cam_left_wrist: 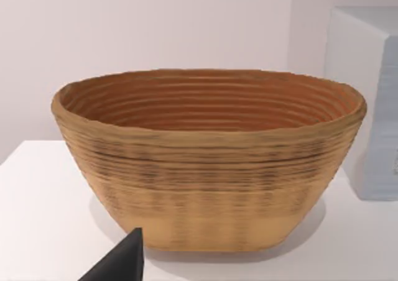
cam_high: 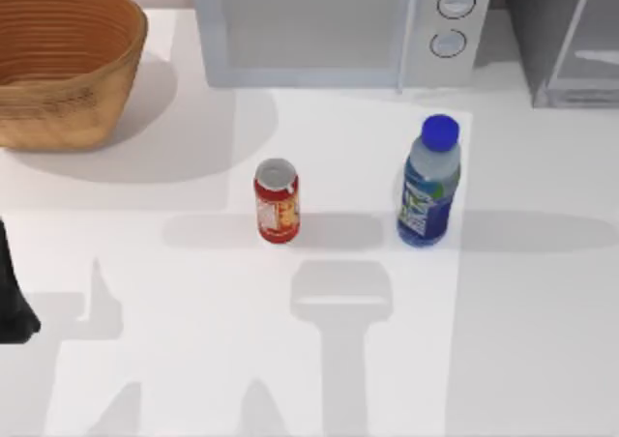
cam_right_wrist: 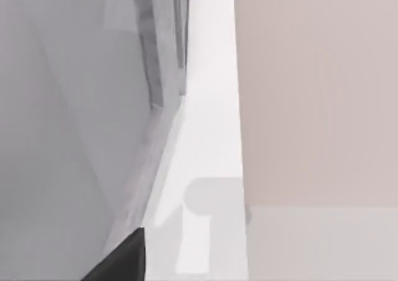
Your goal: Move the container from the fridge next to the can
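**Bottle on the table beside the can; placement not begun**

A blue-capped bottle stands upright on the white table [cam_high: 542, 340], outside the fridge [cam_high: 566, 36], which sits at the table's far right corner. The can [cam_high: 277, 200] stands upright to the bottle's left, near it but not touching, with a clear gap between them. Neither object is held.

The left arm [cam_high: 12, 292] shows at the table's left edge; its wrist view faces a woven basket [cam_left_wrist: 208, 163], with a dark gripper tip [cam_left_wrist: 121, 262] at the frame's edge. Whether its fingers are wide or narrow, I cannot tell. The right wrist view faces the fridge's side; its gripper's state likewise cannot be told.

Judgement: the transfer has not started. What remains is opening the fridge, taking the container out and setting it next to the can.
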